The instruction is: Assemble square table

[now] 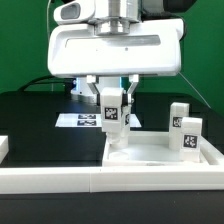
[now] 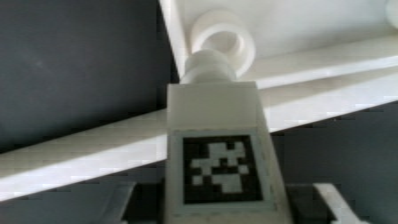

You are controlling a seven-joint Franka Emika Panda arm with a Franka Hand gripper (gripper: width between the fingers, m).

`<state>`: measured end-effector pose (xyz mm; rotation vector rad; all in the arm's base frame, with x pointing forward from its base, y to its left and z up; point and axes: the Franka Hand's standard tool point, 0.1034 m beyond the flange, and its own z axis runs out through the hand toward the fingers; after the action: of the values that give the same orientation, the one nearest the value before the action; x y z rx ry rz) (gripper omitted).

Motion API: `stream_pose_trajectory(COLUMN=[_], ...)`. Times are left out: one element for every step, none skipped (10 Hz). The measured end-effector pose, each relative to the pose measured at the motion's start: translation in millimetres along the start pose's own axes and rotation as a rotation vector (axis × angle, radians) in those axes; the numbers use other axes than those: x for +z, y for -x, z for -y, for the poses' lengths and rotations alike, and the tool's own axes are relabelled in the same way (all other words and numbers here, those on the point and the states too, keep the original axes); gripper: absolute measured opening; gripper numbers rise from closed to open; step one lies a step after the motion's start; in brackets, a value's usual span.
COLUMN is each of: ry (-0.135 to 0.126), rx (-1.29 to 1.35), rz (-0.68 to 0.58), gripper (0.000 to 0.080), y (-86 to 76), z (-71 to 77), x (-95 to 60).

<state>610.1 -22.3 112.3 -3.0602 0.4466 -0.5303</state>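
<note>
My gripper [image 1: 113, 110] is shut on a white leg block [image 1: 112, 118] with a black-white tag, holding it upright. Its lower end hangs just above the white square tabletop [image 1: 165, 153] near the corner at the exterior view's left. In the wrist view the leg [image 2: 217, 135] runs from between my fingers [image 2: 143, 203] down towards a round socket [image 2: 217, 45] by the tabletop's raised rim [image 2: 302, 95]. My gripper [image 2: 217, 208] is around the leg's top end. Two more tagged legs [image 1: 179, 113] [image 1: 188, 135] stand upright on the tabletop at the exterior view's right.
The marker board [image 1: 78, 121] lies flat on the black table behind the gripper. A long white rail [image 1: 60, 181] runs along the front edge, with a white block [image 1: 3, 146] at the exterior view's far left. A green wall stands behind.
</note>
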Motion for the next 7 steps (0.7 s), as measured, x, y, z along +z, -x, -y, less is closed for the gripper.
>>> stream_pose_trajectory(ry=[0.006,0.011,0.016,0.014,0.009,0.009,0.016], rx=[-0.001,-0.010,-0.019,-0.025,-0.025,-0.026,-0.028], rz=[-0.052,-0.124,-0.190,-0.206,-0.194,-0.194,-0.191], gripper=[0.0290,0.0290,0.0290,0.0290,0.0290,0.0290,0.0290], y=[-2.9,-2.8,-2.6,-1.3,-1.5,-1.6,-0.1], z=[2.1,8.5,14.1,19.4,22.2,22.3,18.6], x=[-1.8,-3.8,-3.5,-1.9,-1.7,-1.3,1.7])
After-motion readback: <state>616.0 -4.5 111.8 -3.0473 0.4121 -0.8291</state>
